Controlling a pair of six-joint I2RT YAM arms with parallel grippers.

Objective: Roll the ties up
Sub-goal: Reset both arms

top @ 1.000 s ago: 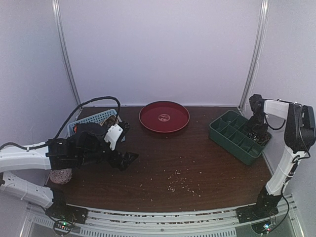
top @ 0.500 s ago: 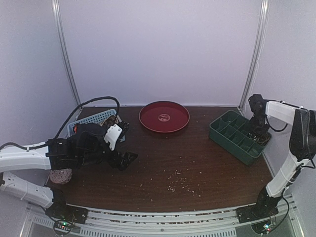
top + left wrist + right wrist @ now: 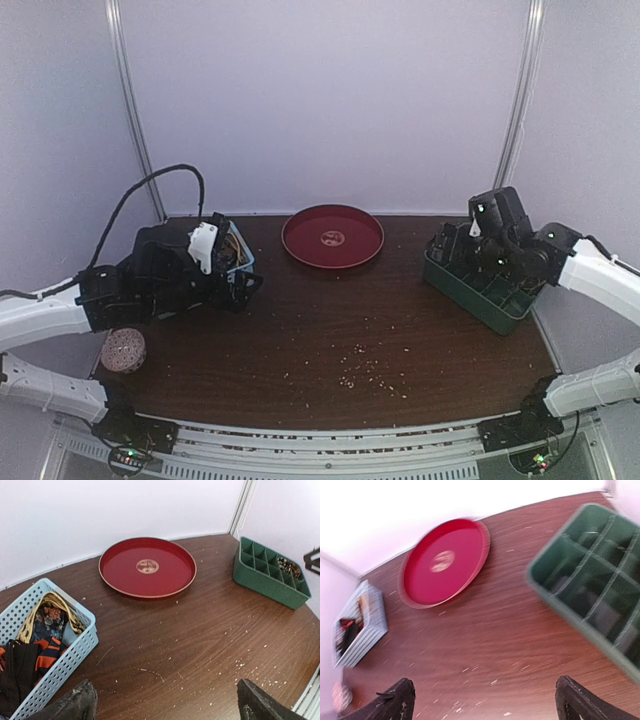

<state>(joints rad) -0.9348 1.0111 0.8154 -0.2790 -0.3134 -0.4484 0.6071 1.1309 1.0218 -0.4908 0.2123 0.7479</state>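
Several ties [image 3: 35,645], dark, orange-striped and patterned, lie bunched in the pale blue basket [image 3: 75,655] at the left. A dark speckled roll [image 3: 287,566], seemingly a tie, sits in one compartment of the green divided tray [image 3: 270,585]. My left gripper [image 3: 167,700] hangs open over bare table just right of the basket, holding nothing. The right gripper [image 3: 485,700] is open and empty too, above the table beside the green tray's [image 3: 590,580] left end. From above, the left gripper [image 3: 243,285] hides most of the basket and the right gripper [image 3: 445,245] overlaps the tray.
A round red tray [image 3: 333,236] sits at the back centre. A pinkish speckled ball [image 3: 124,350] lies at the near left. Pale crumbs [image 3: 360,365] are scattered over the front middle of the brown table. White walls close the back and sides.
My right arm has swung out of the green tray's far end toward the table's middle and its jaws have opened. The left arm has drawn back and up beside the basket.
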